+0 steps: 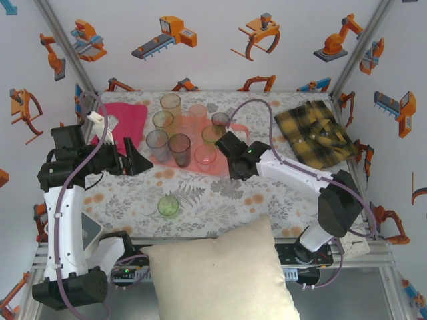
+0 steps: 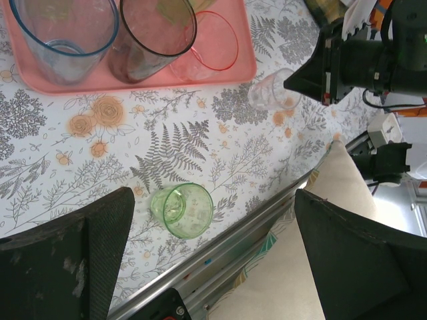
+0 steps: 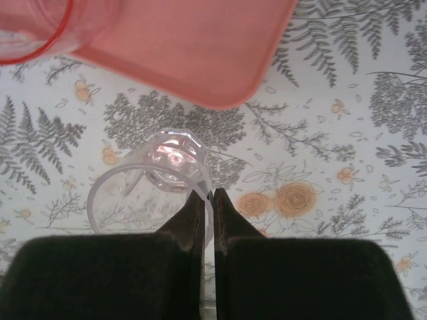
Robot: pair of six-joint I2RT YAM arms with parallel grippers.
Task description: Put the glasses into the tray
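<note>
Right pincer [image 3: 205,199]: was nipped shut on rim of clear glass [image 3: 150,183], to carry it to tray [image 3: 200,60].
Left pincer [image 2: 213,200]: was wide open, empty, facing green glass [image 2: 181,211].

Enclosed robotics test cell in a lab. White walls [image 1: 213,67] printed with orange robot-arm cartoons are framed by aluminium struts [image 1: 64,43]. My left arm [image 1: 63,227] and right arm [image 1: 293,172], trailing purple cables [image 1: 255,102], are bolted to a metal rail [image 1: 390,261] at the floral tabletop's [image 1: 220,200] near edge.
</note>
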